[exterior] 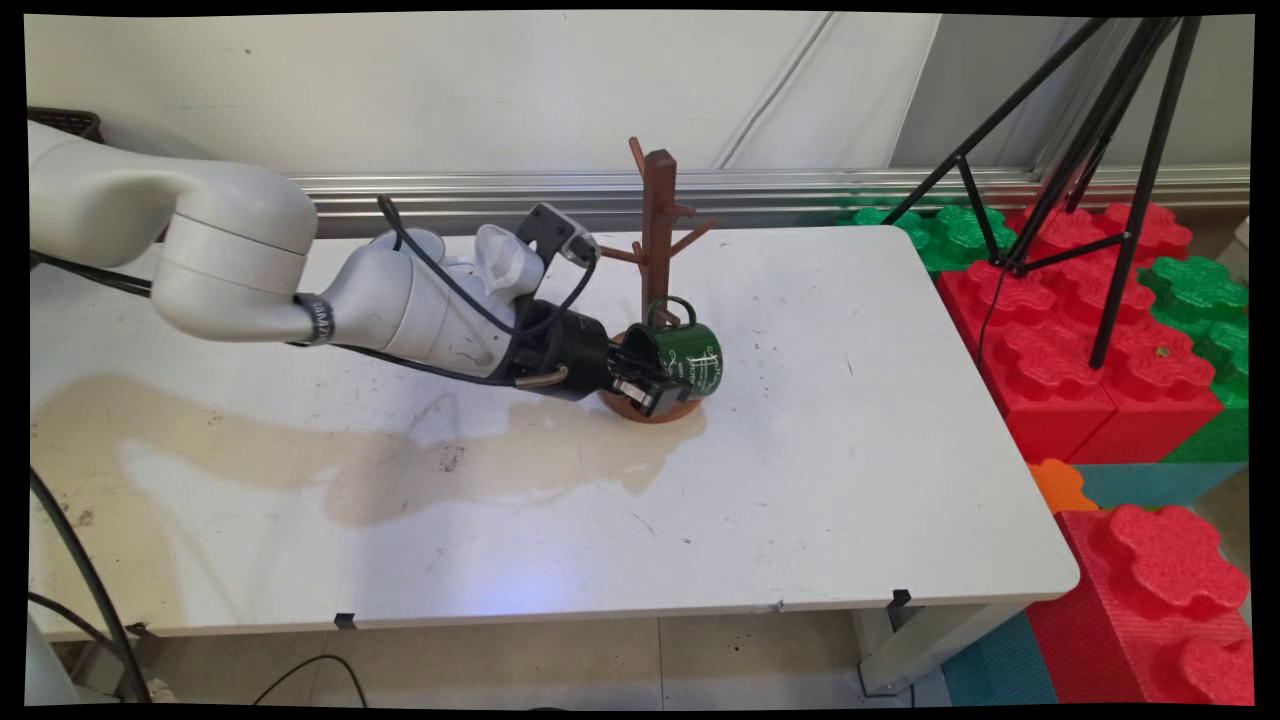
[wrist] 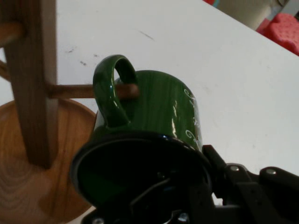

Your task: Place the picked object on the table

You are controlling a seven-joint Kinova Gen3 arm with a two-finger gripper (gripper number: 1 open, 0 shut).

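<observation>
A broad tan shadow (exterior: 330,465) is spread over the left half of the white rectangular table (exterior: 850,470), reaching as far as the round base of the rack. From the left, the white arm is stretched low across the table, and its black two-finger gripper (exterior: 655,385) is clenched on the rim of a dark green glazed mug with white lettering (exterior: 685,355). In the hand view, one finger (wrist: 224,175) is seen pressed against the outside of the green mug (wrist: 159,121), whose dark mouth is turned toward the camera. The mug is held on its side just above the base of the brown wooden mug tree with pegs (exterior: 657,250), with its handle uppermost. In the hand view, a low peg (wrist: 74,90) of the tree is seen passing behind the handle loop. To the right, beyond the table's edge, red and green foam blocks (exterior: 1080,330) are stacked, and a black tripod (exterior: 1100,140) is stood upon them.
</observation>
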